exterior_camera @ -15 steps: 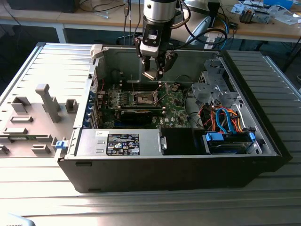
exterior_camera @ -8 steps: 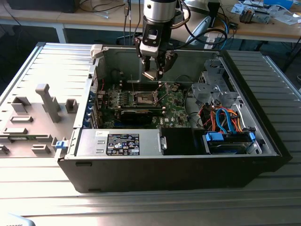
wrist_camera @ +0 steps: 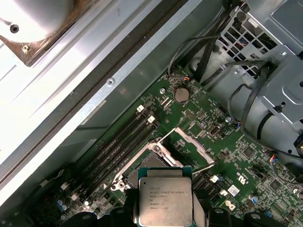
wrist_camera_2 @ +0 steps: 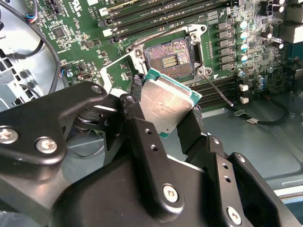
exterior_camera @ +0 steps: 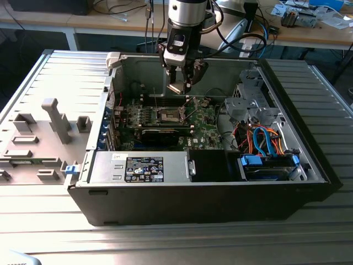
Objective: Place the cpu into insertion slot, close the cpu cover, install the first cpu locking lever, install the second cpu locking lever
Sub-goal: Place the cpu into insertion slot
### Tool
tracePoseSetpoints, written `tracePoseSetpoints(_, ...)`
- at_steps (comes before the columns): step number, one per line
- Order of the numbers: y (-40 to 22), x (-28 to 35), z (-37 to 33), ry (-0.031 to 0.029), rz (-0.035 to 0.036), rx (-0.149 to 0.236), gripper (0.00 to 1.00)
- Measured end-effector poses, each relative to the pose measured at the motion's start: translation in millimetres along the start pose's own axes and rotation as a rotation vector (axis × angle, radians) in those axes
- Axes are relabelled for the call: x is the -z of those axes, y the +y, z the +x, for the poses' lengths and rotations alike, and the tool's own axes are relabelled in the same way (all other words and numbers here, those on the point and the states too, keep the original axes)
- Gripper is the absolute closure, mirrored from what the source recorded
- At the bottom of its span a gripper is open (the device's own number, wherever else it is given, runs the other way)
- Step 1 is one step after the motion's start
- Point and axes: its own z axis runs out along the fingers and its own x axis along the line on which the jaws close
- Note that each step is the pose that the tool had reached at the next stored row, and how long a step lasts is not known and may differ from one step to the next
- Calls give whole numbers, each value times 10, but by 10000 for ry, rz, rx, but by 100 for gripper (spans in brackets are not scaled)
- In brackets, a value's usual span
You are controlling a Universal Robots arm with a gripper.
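Holding cpu [wrist_camera_2: 166, 105] off the board, pinched at two opposite edges, silver top up in both wrist views, a little tilted in the second wrist view. Not seated: hanging above slot [wrist_camera_2: 169, 57], clearly apart from it, and in the exterior view well above the board.

Judged light, thin and stiff. Smooth metal lid and narrow green rim, so probably slippery under an edge grip. Underside contacts and slot pins likely fragile; no pressing or dragging. Best taken by the side edges only, as here, and kept flat.

Gripper [exterior_camera: 182, 81] clamped on the chip, black fingers [wrist_camera_2: 142, 123] on either side, nothing else held.

Slot bare, dark centre exposed inside silver rim. Cover [wrist_camera: 194, 144] swung open beside slot, green board showing through its window. Lever [wrist_camera_2: 218, 91] unlatched, thin rod slanting out from a slot corner.

Further out: green board [exterior_camera: 204, 130] with long memory sockets next to slot, inside open case [exterior_camera: 165, 204] lying on ribbed table [exterior_camera: 165, 243]. Blue and orange cables [exterior_camera: 265, 141] toward the exterior view's right.
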Motion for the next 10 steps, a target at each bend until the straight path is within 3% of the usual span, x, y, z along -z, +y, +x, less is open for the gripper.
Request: tracePoseSetpoints(10,0,-1,0,-1,0,-48,46)
